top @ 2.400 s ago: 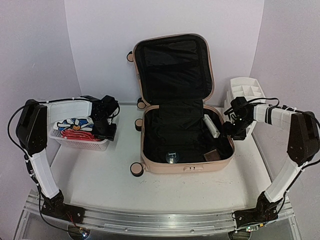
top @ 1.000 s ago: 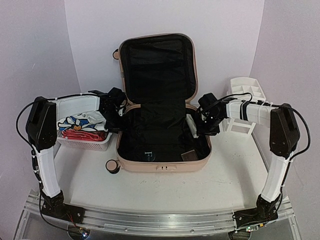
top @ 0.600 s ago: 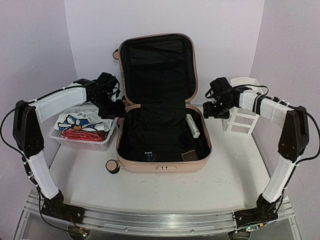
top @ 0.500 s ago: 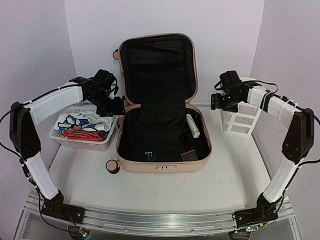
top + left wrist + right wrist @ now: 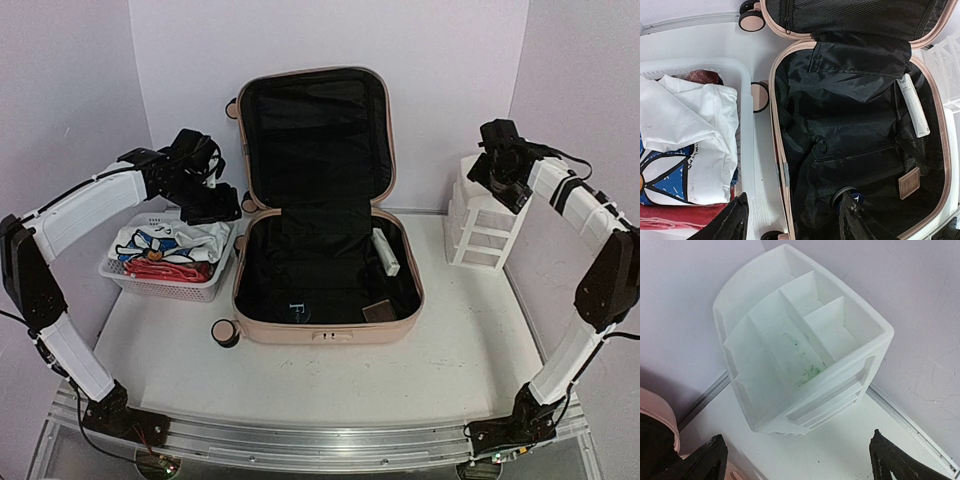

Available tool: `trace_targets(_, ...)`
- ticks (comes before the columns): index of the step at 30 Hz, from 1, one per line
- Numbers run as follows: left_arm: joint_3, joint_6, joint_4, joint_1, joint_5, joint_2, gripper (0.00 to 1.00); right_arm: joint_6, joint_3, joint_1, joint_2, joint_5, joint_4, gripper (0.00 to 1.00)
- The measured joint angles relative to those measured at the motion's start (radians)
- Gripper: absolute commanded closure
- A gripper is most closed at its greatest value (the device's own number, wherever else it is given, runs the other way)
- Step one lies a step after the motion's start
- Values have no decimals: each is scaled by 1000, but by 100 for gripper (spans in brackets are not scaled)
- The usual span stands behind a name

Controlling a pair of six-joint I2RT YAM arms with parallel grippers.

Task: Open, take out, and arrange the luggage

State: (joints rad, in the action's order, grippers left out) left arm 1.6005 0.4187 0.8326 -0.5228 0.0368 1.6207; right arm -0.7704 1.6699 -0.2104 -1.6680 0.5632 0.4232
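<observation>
luggage (image 5: 300,333) is sitting open mid-tabletop (image 5: 330,385), with the lid standing upright at the back and the black lining showing. one wheel (image 5: 226,333) is sticking out at its front-left corner.

inside the lower half:
- a white tube (image 5: 385,250) is lying along the luggage's right wall
- a brown tag (image 5: 378,311) is lying at its front right
- a small round dark item (image 5: 298,312) is sitting near its front wall (can't tell what it is)

left end effector (image 5: 792,220) is hovering raised over the luggage's left rim. its fingers are standing apart with nothing between them, so it's open and gripping nothing.

right end effector (image 5: 797,462) is hanging well right of the luggage, above the organizer (image 5: 805,350). its fingers are spread wide and it's holding nothing.

basket (image 5: 160,288) is sitting just left of the luggage. it's carrying a folded white cloth (image 5: 165,243) with a blue print, lying on top of a red cloth (image 5: 155,270).

the organizer is standing right of the luggage and apart from it, with its top compartments showing bare in the right wrist view.
</observation>
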Motion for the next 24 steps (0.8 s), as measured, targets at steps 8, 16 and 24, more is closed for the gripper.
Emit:
trace_targets(8,-41,0,5,0,2,-9,37,-256,23,137,-30,-58,50,3)
trace_targets(16,-52,-1,6,0,8,-10,37,-440,66,226,-135,-216,68,16)
trace_targets(24,-52,-1,6,0,11,-12,37,-527,77,250,-146,-299,45,58)
